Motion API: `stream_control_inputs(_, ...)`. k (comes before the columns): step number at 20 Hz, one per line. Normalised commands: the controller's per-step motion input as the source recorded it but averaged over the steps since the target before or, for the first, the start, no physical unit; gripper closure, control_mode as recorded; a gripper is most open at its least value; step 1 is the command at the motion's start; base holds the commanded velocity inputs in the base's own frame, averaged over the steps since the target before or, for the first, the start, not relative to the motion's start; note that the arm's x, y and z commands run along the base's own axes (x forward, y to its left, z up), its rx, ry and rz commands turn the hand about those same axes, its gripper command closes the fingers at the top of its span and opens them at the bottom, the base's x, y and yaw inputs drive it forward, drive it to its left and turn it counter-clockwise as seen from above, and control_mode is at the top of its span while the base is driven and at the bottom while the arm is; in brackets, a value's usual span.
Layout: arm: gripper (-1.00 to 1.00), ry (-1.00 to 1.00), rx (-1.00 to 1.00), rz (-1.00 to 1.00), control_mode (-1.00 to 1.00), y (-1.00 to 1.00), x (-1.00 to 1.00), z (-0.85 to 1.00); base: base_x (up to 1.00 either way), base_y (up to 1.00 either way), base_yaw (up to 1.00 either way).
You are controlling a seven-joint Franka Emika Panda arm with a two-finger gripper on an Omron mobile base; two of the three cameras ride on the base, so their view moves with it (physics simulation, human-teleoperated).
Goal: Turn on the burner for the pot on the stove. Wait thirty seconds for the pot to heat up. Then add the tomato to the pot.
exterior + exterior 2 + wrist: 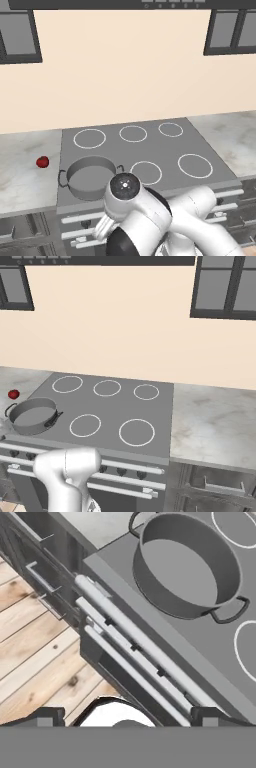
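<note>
The grey pot (90, 178) (34, 416) (185, 567) stands empty on the front left ring of the stove (150, 145) (115, 406) (210, 647). The red tomato (42, 161) (13, 394) lies on the counter left of the stove, apart from the pot. My gripper (129, 714) is open, its two dark fingertips (47, 716) wide apart with nothing between them. It hangs in front of the stove's front, below the pot. A row of dark knobs (134, 647) runs between pale bar handles (120, 624) ahead of the hand.
Marble counter lies left (20, 175) and right (230, 135) (210, 426) of the stove. Drawers (215, 486) sit under the right counter. Wooden floor (30, 657) lies below the stove front. Dark wall cabinets (225, 286) hang above.
</note>
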Motion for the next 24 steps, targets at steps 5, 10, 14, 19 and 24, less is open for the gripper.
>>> stream_control_inputs(5,-1.00,-0.15,0.06,0.12,-1.00,0.48,-0.12,-0.42,0.00,0.00,0.00)
stream_control_inputs(10,-1.00,-0.18,0.15,0.09,-1.00,0.41,0.00,-0.41,0.00,0.00,0.00)
stream_control_inputs(14,-1.00,-0.23,0.20,0.02,-1.00,0.16,0.00,-0.39,0.00,0.00,0.00)
stream_control_inputs(19,-1.00,-0.35,0.25,0.00,-1.00,0.03,0.00,-0.42,0.00,0.00,0.00)
stream_control_inputs(24,-1.00,-0.28,0.24,0.00,-1.00,0.00,0.00,-0.28,0.00,0.00,0.00)
